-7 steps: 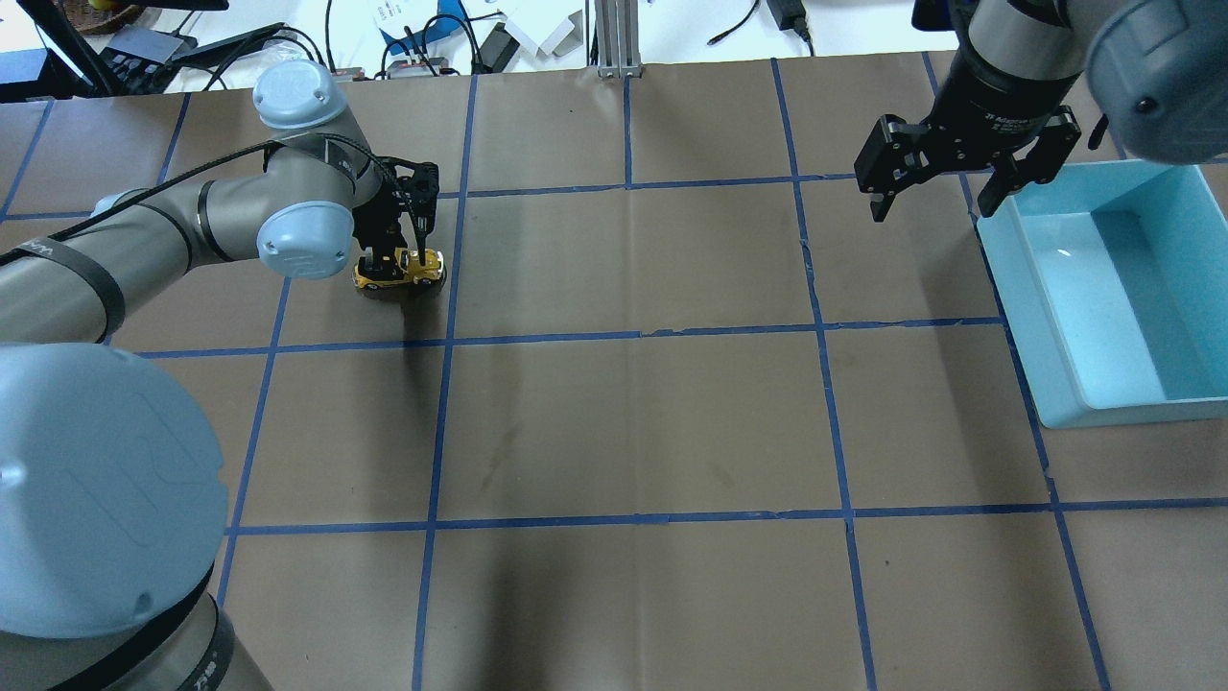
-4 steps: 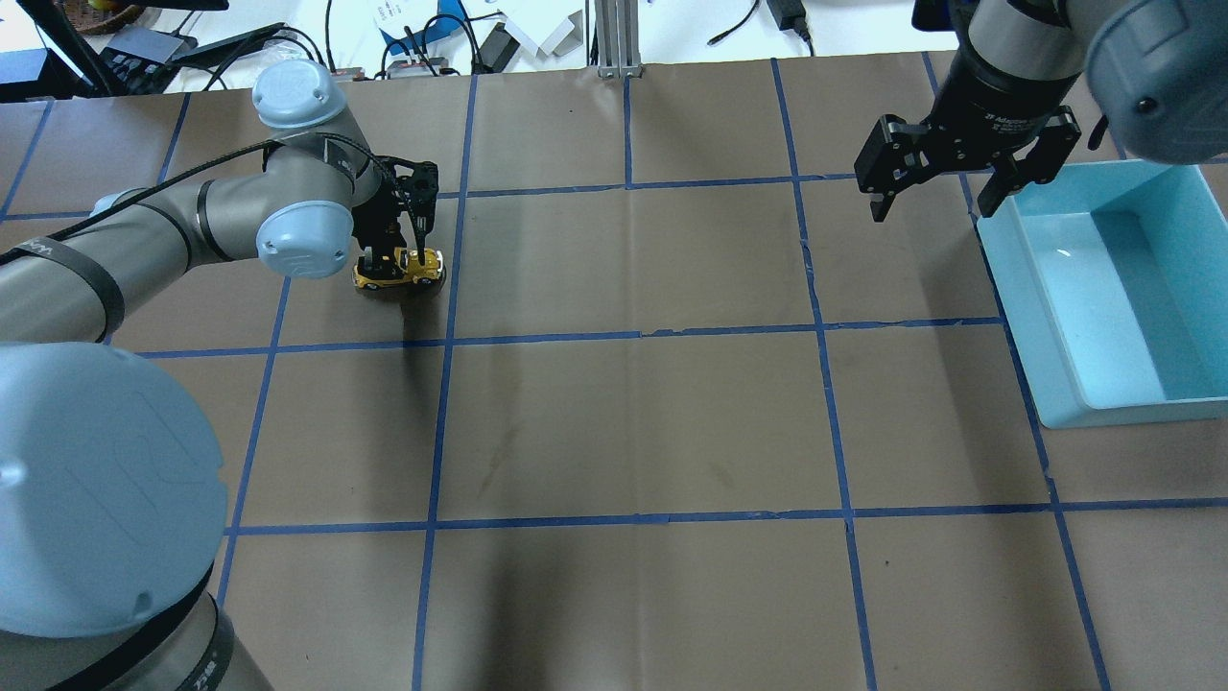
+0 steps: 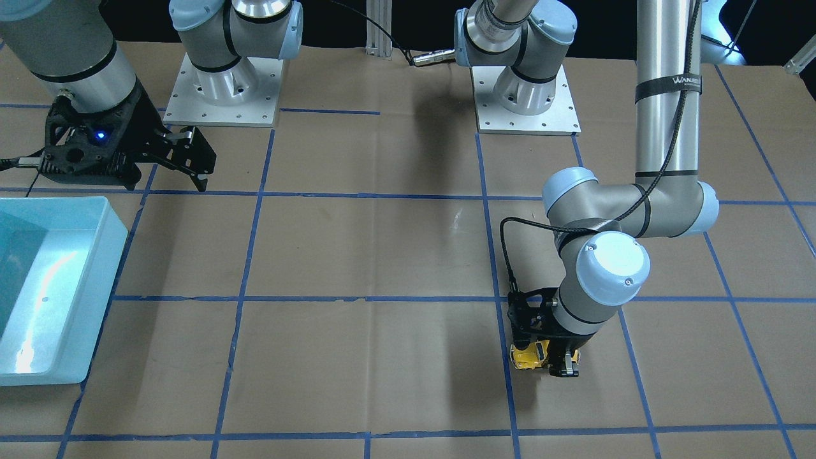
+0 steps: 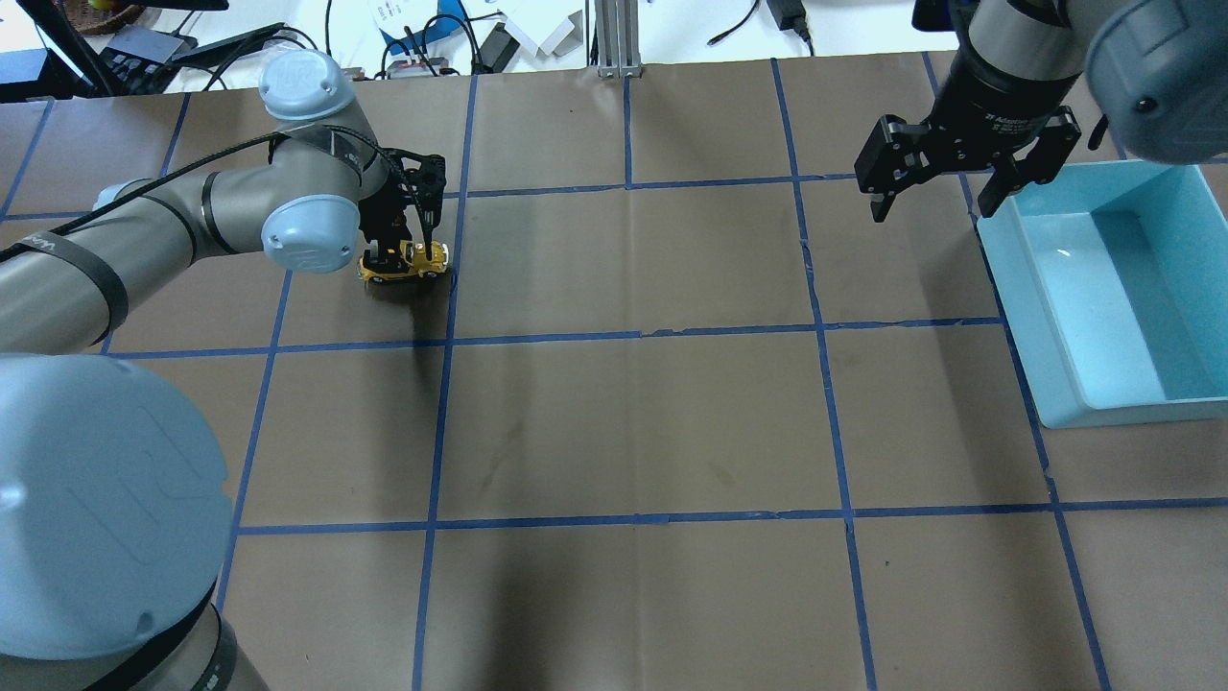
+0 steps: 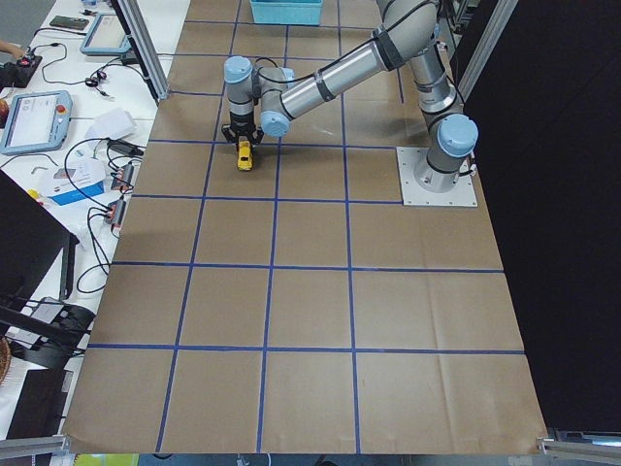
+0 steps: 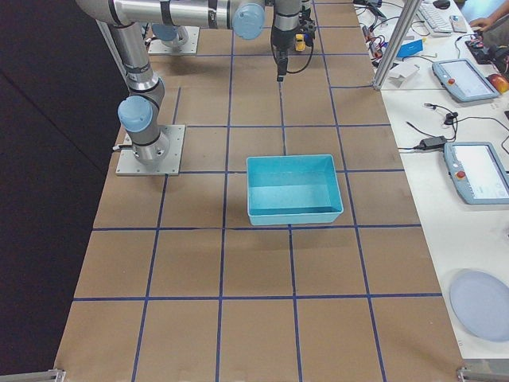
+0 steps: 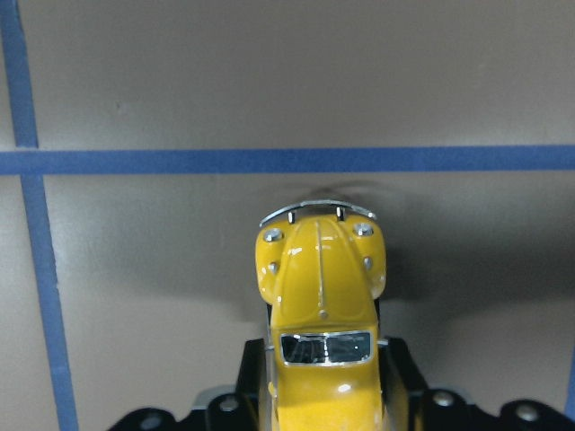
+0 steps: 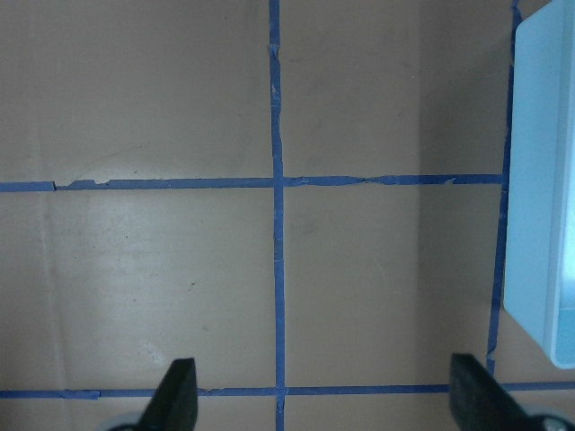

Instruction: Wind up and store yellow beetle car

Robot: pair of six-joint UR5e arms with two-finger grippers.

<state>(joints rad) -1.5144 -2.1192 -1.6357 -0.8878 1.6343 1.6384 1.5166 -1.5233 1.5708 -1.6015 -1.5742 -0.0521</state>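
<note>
Your left gripper (image 4: 404, 252) is down on the yellow beetle car (image 7: 321, 292), with its 2 fingers pinching the car across the cabin, 1 on each side. In the left wrist view the bonnet and silver bumper poke out ahead of the fingers, nose aimed at a blue tape line (image 7: 287, 160) running across the table. A shadow sits under the nose, and you cannot tell from these views whether the wheels touch the paper.

From overhead, the car sits on the robot's left half of the brown paper table (image 4: 624, 422), in the second row of squares from the far edge, just left of a lengthwise tape line.

Over on the other side, your right gripper (image 4: 932, 206) hangs above the table with its fingers spread wide and nothing between them. Its wrist view shows only bare paper and tape between the 2 tips. The light blue bin (image 4: 1036, 317) lies just beside that gripper, well apart from the car.
</note>
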